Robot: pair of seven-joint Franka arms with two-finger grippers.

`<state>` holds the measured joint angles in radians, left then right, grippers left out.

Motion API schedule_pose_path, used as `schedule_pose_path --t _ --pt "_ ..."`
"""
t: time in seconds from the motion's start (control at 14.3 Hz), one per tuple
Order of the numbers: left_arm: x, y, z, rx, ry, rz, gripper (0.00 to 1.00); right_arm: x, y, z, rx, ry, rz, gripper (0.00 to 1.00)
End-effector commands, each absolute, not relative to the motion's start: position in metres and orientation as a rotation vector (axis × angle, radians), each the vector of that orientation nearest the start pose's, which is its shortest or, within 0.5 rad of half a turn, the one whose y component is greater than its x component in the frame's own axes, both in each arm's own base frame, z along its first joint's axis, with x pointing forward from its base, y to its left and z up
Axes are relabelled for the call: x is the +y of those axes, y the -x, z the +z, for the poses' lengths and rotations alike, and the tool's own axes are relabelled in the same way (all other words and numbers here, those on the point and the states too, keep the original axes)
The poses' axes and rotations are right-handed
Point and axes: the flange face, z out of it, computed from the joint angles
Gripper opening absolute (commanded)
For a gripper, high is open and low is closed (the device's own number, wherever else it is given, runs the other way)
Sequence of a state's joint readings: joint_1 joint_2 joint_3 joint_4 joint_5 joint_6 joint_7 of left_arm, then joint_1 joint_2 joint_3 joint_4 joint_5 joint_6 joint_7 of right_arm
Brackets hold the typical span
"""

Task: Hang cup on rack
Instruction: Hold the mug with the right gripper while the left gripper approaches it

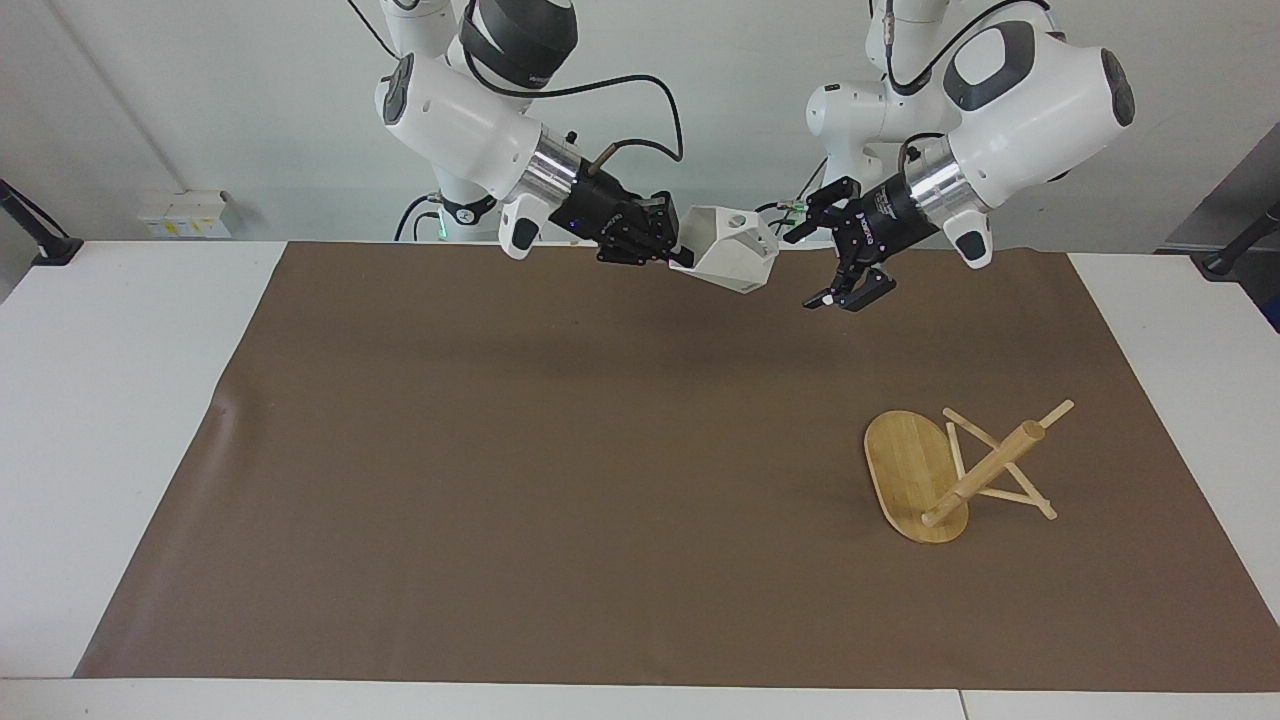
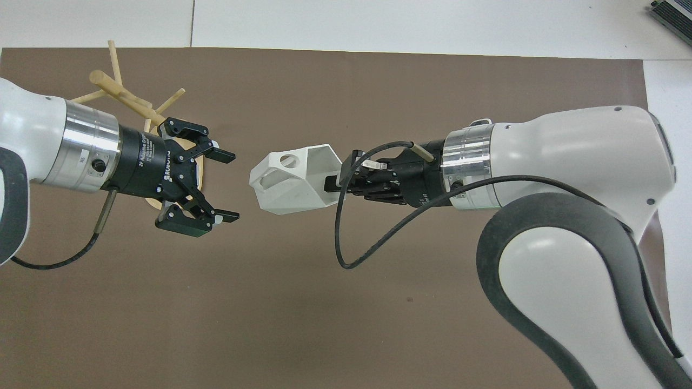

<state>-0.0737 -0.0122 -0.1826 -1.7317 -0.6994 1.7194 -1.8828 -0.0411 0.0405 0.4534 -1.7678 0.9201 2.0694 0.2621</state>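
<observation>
From my screen it's a wooden rack on a big brown mat (image 1: 560, 480) spread over the white bench (image 1: 120, 400), plus a small box by the wall and two robot arms, one holding a white cup.

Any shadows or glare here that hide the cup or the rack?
Facing view: only a soft, diffuse shadow on the brown mat beneath the raised cup; the upright rack reads clearly. Overhead view: bright highlights on the arms' metal wrist rings, and the left tool covers part of the rack's base.
</observation>
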Motion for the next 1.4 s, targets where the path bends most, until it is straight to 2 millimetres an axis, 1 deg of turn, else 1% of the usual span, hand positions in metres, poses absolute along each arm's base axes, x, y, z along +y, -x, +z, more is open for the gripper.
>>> schedule_pose_path --t 0.0,0.21,0.35,0.49,0.7,0.77,0.91,1.05,1.12,1.19,1.33 --pt "-0.214 -0.523 0.595 2.05 -1.721 -0.879 1.0 0.275 -0.536 0.578 0.21 2.208 0.044 0.0" --pt "-0.226 -0.522 0.597 2.041 -1.683 -0.882 1.0 0.274 -0.536 0.574 0.205 2.211 0.044 0.0" --pt "-0.241 -0.516 0.599 2.06 -1.671 -0.89 1.0 0.274 -0.536 0.574 0.205 2.211 0.044 0.0" --pt "-0.243 -0.517 0.599 2.058 -1.654 -0.876 1.0 0.274 -0.536 0.574 0.207 2.211 0.045 0.0" --pt "-0.246 -0.514 0.595 2.058 -1.662 -0.877 1.0 0.274 -0.536 0.574 0.207 2.211 0.045 0.0" --pt "-0.252 -0.51 0.591 2.054 -1.679 -0.882 1.0 0.274 -0.536 0.574 0.207 2.211 0.045 0.0" --pt "-0.253 -0.506 0.585 2.062 -1.674 -0.874 1.0 0.274 -0.536 0.574 0.207 2.211 0.045 0.0" --pt "-0.264 -0.502 0.584 2.046 -1.677 -0.856 1.0 0.274 -0.536 0.574 0.208 2.212 0.049 0.0" --pt "-0.265 -0.5 0.581 2.052 -1.675 -0.854 1.0 0.274 -0.536 0.574 0.209 2.212 0.048 0.0" --pt "-0.269 -0.498 0.58 2.046 -1.674 -0.845 1.0 0.274 -0.536 0.574 0.208 2.212 0.049 0.0" --pt "-0.27 -0.497 0.58 2.048 -1.669 -0.841 1.0 0.274 -0.535 0.575 0.208 2.211 0.047 0.0"
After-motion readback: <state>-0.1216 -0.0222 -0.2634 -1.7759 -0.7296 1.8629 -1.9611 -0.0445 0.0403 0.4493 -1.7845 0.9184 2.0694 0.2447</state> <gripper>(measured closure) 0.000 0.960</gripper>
